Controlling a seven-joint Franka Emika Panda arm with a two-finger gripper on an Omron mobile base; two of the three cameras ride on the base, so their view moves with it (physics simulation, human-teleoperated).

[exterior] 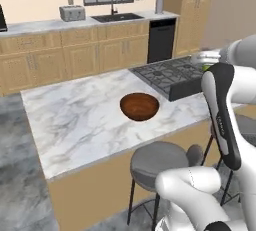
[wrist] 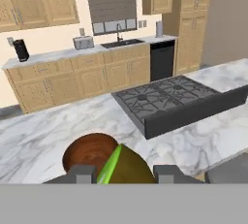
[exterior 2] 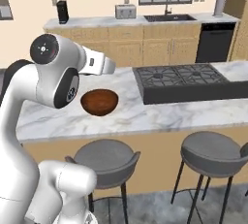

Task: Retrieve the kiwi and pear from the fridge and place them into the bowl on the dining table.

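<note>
A: In the left base view, where does the job stand?

B: The bowl [exterior: 139,106] sits on the dining table [exterior: 75,120], toward its near edge, apart from the cooktop [exterior: 170,75] set into the surface at the far right. It looks empty from here. The arm rises at the right, and a speck of green shows by the wrist at the far right, too small to name. I judge this to be the carry to the bowl.

A: And from the right base view?

B: The same bowl [exterior 2: 99,102] shows just right of the arm's big wrist joint, which covers part of the surface. Two stools [exterior 2: 104,162] stand along the near side, below the edge, so they should not hinder a move made from above.

A: What does the hand view give?

B: The tool [wrist: 125,172] pinches a fruit [wrist: 127,168], brownish-olive with a bright green streak, between its two tips. Kiwi or pear I cannot tell. The bowl [wrist: 87,152] lies just beyond and left of it. The next move calls for bringing the fruit over the bowl, lowering it and spreading the tips. The cooktop [wrist: 169,103] lies to the right, clear of that path. A toaster [wrist: 83,42] and sink [wrist: 120,43] are on the far wall counter.
</note>
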